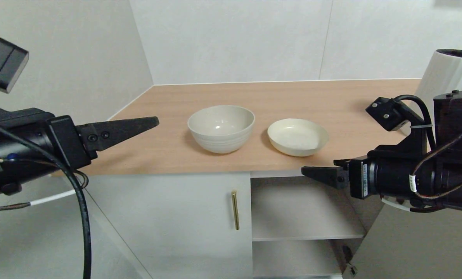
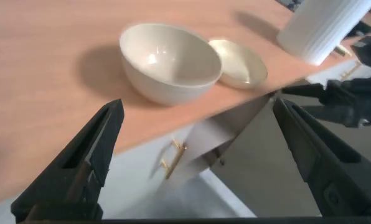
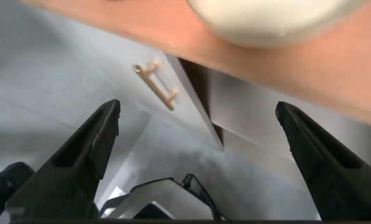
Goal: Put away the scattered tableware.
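A deep cream bowl stands upright on the wooden counter. A shallow cream dish sits just right of it, near the front edge. My left gripper hovers open at the counter's left front corner, apart from the bowl and holding nothing. In front of the counter edge, below the dish, my right gripper is open and holds nothing.
Under the counter, the left cabinet door with a gold handle is closed. The right compartment stands open, showing bare shelves. A tall white ribbed container stands at the counter's far right.
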### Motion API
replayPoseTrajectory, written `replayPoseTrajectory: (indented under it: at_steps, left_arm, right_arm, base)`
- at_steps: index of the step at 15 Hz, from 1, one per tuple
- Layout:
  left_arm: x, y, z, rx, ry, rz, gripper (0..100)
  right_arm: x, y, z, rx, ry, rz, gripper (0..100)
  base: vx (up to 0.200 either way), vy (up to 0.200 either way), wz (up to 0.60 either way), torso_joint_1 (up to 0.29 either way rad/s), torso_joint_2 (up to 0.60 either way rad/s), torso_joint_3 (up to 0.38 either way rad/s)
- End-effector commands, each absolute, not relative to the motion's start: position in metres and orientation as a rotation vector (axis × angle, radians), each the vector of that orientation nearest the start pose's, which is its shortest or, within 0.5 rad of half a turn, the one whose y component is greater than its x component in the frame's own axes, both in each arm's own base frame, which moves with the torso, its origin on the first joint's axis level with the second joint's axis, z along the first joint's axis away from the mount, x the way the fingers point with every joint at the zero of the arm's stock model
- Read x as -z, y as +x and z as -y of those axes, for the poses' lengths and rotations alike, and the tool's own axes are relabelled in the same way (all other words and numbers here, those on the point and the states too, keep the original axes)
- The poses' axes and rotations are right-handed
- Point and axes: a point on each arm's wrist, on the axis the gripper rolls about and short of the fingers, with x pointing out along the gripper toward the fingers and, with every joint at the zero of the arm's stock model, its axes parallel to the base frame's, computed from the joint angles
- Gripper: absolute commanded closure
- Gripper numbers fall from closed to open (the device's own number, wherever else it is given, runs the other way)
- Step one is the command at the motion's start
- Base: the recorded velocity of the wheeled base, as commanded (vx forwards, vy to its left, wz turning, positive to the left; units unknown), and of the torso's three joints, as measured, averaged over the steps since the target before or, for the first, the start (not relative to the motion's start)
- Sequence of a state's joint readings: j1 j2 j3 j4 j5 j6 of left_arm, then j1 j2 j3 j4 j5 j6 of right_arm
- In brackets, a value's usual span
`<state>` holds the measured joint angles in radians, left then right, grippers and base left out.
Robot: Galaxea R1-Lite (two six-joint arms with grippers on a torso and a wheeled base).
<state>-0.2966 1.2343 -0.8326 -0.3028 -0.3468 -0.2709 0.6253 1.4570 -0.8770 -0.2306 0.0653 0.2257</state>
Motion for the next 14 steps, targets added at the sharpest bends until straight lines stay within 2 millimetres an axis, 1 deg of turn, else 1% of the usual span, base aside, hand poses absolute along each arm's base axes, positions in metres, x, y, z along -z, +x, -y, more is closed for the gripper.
replayPoseTrajectory:
  at_steps: [1,5,7,8,10,12,14]
  left_arm:
    - [-0.257,0.197,0.068,0.597,-0.269,-0.294,0]
    - [-0.247,0.207,0.072,0.601,-0.276,-0.368,0]
    - [-0.242,0.215,0.077,0.599,-0.319,-0.408,0]
    - [-0.242,0.222,0.082,0.594,-0.385,-0.439,0]
    - [-0.240,0.228,0.085,0.581,-0.426,-0.476,0]
    - [-0.235,0.235,0.087,0.546,-0.435,-0.584,0]
    - [-0.236,0.240,0.089,0.519,-0.479,-0.652,0]
  right_arm:
    - [-0.229,0.202,-0.147,-0.638,0.115,-0.420,0]
    - [-0.227,0.204,-0.149,-0.639,0.114,-0.425,0]
    - [-0.225,0.205,-0.150,-0.638,0.112,-0.433,0]
    - [-0.223,0.207,-0.151,-0.637,0.110,-0.437,0]
    - [-0.223,0.208,-0.151,-0.636,0.114,-0.423,0]
    - [-0.222,0.213,-0.151,-0.626,0.122,-0.409,0]
    - [-0.227,0.221,-0.156,-0.618,0.141,-0.403,0]
  base:
    - [0.000,0.000,0.00,0.188,-0.48,-0.281]
    - [0.000,0.000,0.00,0.198,-0.48,-0.282]
    - [0.000,0.000,0.00,0.207,-0.50,-0.281]
    - [0.000,0.000,0.00,0.217,-0.51,-0.276]
    - [0.000,0.000,0.00,0.107,-0.24,-0.136]
    - [0.000,0.000,0.00,0.032,-0.08,-0.039]
    - [0.000,0.000,0.00,0.000,0.00,0.000]
